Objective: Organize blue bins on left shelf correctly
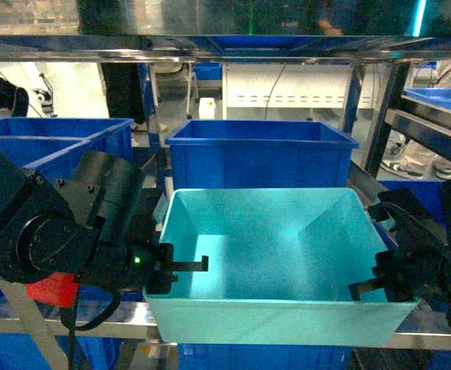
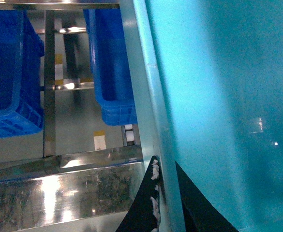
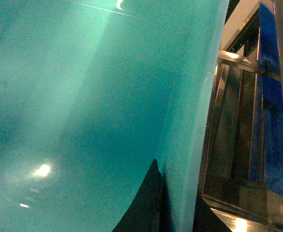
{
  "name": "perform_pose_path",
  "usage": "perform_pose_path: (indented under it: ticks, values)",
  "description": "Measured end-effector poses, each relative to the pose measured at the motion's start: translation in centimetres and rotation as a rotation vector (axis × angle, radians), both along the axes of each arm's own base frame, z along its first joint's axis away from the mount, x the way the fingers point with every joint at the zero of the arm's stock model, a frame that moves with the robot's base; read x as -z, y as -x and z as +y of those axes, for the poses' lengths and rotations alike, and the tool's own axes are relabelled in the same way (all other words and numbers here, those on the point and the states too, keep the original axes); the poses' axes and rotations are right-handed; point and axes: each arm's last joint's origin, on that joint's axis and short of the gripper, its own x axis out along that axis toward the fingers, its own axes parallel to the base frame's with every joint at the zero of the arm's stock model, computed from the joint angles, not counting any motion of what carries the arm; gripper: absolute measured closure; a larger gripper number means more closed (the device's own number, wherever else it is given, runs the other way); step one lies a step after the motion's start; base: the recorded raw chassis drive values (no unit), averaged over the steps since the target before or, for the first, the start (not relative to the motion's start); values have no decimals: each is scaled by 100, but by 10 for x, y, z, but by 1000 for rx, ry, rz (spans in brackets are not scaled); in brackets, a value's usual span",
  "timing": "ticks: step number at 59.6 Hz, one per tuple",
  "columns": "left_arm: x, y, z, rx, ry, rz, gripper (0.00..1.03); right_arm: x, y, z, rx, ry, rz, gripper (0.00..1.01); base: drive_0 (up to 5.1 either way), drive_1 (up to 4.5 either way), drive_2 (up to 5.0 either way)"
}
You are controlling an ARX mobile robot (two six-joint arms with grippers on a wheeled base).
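The light turquoise blue bin [image 1: 271, 254] sits on the shelf's front steel rail [image 1: 129, 314], its open top facing me. My left gripper [image 1: 180, 266] is shut on the bin's left wall. In the left wrist view, the gripper [image 2: 166, 193] has one finger outside the rim and one inside the bin [image 2: 228, 96], above the shiny rail [image 2: 59, 188]. My right gripper [image 1: 366, 290] is shut on the bin's right wall. The right wrist view shows that gripper [image 3: 177, 200] straddling the wall of the bin [image 3: 83, 96], next to the steel posts [image 3: 228, 159].
A dark royal-blue ribbed bin [image 1: 260, 158] stands right behind the turquoise one, and two more [image 1: 48, 142] stand at the left. A steel shelf level [image 1: 210, 50] runs overhead. A red object [image 1: 52, 289] sits low on the left. More blue bins [image 2: 10, 72] show below.
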Motion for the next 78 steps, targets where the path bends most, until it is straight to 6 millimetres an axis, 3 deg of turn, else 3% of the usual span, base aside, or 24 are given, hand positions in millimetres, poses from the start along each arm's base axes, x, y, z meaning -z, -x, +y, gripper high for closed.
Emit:
perform_pose_path:
  ticks: [3,14,23,27,28,31,34,36,39,47,48,54,65,72,78]
  values:
    - [2,-2,1,8,-2,6,98,1,-4,1,-18,17,-16,91,0,0,0]
    - [-2,-9,5,68,34,-14,66,-4,-18,2,-47,41,-78,58,0,0,0]
    - [-9,-19,11,62,105,-81,33,-11,-25,2,-19,45,-161,25,0,0,0]
    - [-16,-25,16,49,126,-127,15,-18,-29,2,21,38,-238,7,0,0,0]
    - [-24,-27,17,52,142,-163,3,-26,-30,1,52,27,-296,2,0,0,0]
    - [-49,-11,17,57,159,-309,5,-46,-13,-1,120,-18,-438,3,0,0,0]
    - [-28,36,18,34,116,-319,5,-35,32,-4,142,-53,-473,3,0,0,0]
    - [-40,66,26,6,119,-404,5,-37,68,-7,134,-61,-470,3,0,0,0]
    - [-52,82,31,-9,135,-470,5,-37,90,-14,161,-54,-425,3,0,0,0]
    - [-63,124,49,-31,130,-479,5,-41,140,-29,189,-44,-345,3,0,0,0]
    - [-85,169,71,-85,99,-502,5,-79,189,-40,207,-79,-471,3,0,0,0]
    - [-102,183,75,-91,102,-532,5,-113,195,-45,230,-100,-628,3,0,0,0]
    - [-162,216,78,-157,122,-677,5,-187,225,-51,292,-137,-814,3,0,0,0]
    - [-184,240,84,-252,96,-747,5,-204,252,-50,310,-132,-826,3,0,0,0]
    - [-193,242,85,-266,106,-795,5,-207,256,-51,303,-134,-831,3,0,0,0]
